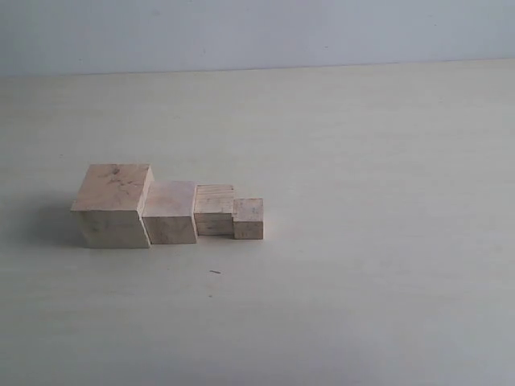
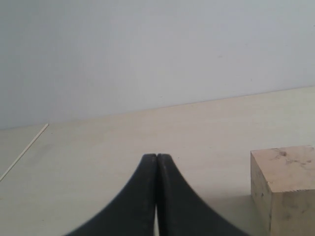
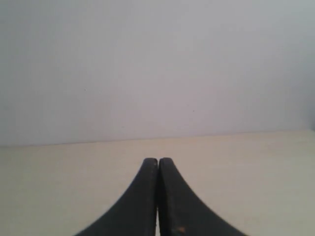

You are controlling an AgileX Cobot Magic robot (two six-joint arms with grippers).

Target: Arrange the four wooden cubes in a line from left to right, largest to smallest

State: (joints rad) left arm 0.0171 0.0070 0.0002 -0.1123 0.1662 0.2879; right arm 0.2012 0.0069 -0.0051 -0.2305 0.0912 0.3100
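Pale cream tabletop (image 1: 362, 161), matte and bare apart from the blocks and one dark speck (image 1: 215, 272) just in front of them; plain light blue-grey wall (image 1: 257, 32) behind. Even light, soft shadow to the left of the row.

Row, left to right: largest cube (image 1: 113, 205), second cube (image 1: 170, 211), third cube (image 1: 214, 211), smallest cube (image 1: 248, 219). Neighbours look touching or just beside one another. Order reads correct for the task, so I judge it essentially done.

Left gripper (image 2: 157, 158): fingers pressed together, nothing between them, well above the table with the largest cube near, off to one side. Right gripper (image 3: 158, 161): fingers likewise together, empty, no block in its view. Neither arm shows in the exterior view.

Remaining step, as I judge it: tidy only if needed. Largest cube looks slightly turned and the front faces are not flush. If I nudge, I would push with closed fingertips flat on a face, low and slow, since these light blocks will likely slide and knock a neighbour. Otherwise keep both arms well clear.
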